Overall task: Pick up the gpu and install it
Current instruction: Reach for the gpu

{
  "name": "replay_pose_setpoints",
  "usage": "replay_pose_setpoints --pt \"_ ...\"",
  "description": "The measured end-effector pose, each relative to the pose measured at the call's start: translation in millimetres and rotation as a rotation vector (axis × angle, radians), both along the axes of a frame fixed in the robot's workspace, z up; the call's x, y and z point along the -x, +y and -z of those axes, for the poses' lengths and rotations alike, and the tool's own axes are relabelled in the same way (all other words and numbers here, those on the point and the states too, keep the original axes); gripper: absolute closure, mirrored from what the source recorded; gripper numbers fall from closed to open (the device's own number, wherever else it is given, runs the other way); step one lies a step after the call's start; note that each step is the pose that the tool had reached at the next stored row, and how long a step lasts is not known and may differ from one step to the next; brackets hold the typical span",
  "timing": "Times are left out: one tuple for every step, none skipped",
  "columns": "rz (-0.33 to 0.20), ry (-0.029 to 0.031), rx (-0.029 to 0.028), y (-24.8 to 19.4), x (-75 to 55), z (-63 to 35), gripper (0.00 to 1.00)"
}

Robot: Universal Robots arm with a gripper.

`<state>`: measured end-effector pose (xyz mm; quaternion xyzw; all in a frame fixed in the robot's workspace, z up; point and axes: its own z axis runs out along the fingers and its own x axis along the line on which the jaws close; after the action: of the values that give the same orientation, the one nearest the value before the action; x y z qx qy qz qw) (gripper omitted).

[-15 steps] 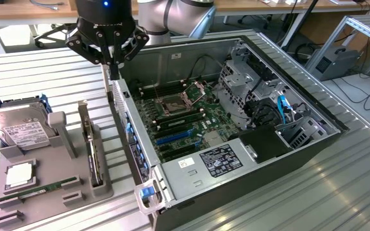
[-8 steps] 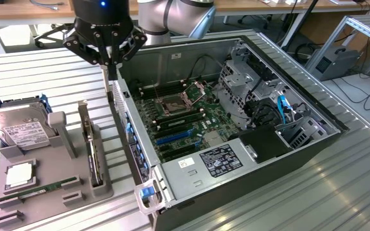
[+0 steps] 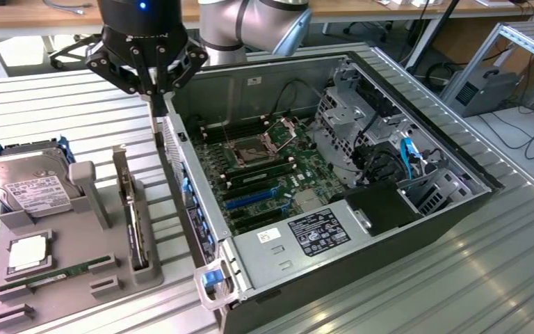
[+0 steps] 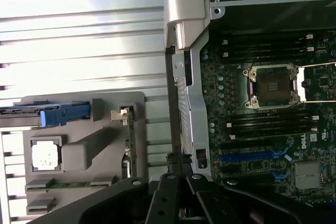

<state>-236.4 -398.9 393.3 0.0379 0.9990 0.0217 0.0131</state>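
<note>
The gpu [image 3: 134, 216] stands on edge in a slot of the grey holder tray [image 3: 72, 306], a thin dark card with a pale metal bracket at its far end. The wrist view looks down on the gpu [image 4: 128, 137] edge-on. My gripper [image 3: 160, 106] hangs above the slatted table, beside the open computer case's wall [image 3: 176, 149] and beyond the card's far end. Its black fingers [image 4: 169, 192] are shut together with nothing between them. Inside the case, the motherboard's blue expansion slots [image 3: 250, 200] lie bare.
On the tray sit a silver hard drive [image 3: 26, 184], a green RAM stick [image 3: 58, 273] and a square chip [image 3: 28, 252]. The case holds a CPU socket [image 4: 273, 85], a power supply [image 3: 318, 233] and drive cages [image 3: 350, 122]. Slatted metal table all around.
</note>
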Motion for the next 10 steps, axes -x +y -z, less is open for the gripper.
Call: replay_pose_setpoints --pt "0.000 0.0000 0.0000 0.0 0.3 0.0 0.89" --pt "0.000 0.0000 0.0000 0.0 0.7 0.0 0.89" --pt "0.000 0.0000 0.0000 0.0 1.2 0.0 0.89" --pt "0.000 0.0000 0.0000 0.0 1.7 0.0 0.89" --pt "0.000 0.0000 0.0000 0.0 2.2 0.0 0.89" --pt "0.000 0.0000 0.0001 0.0 2.7 0.0 0.89" --pt "0.000 0.0000 0.0000 0.0 3.3 0.0 0.89" --pt "0.000 0.0000 0.0000 0.0 3.8 0.0 0.89" --pt "0.000 0.0000 0.0000 0.0 4.3 0.0 0.89" --pt "0.000 0.0000 0.0000 0.0 4.7 0.0 0.89"
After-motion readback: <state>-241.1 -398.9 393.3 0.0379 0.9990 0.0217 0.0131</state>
